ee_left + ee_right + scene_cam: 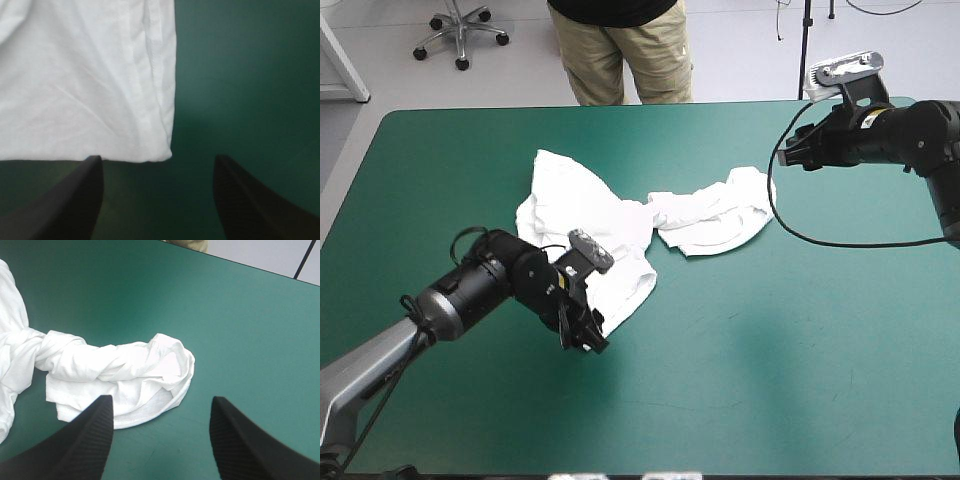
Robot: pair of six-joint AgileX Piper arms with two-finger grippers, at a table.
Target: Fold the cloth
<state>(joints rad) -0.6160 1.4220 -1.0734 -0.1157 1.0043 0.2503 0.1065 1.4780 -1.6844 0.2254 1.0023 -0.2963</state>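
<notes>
The T-shirt [610,215] lies crumpled and twisted at the middle of the table [800,380], its long axis running from near left to far right. The left gripper [585,335] is nearer. Its fingers [75,200] stand apart and empty, with the hem corner [162,150] just ahead between them. The right gripper [798,148], likewise spread and empty, hangs off the bunched right end.
</notes>
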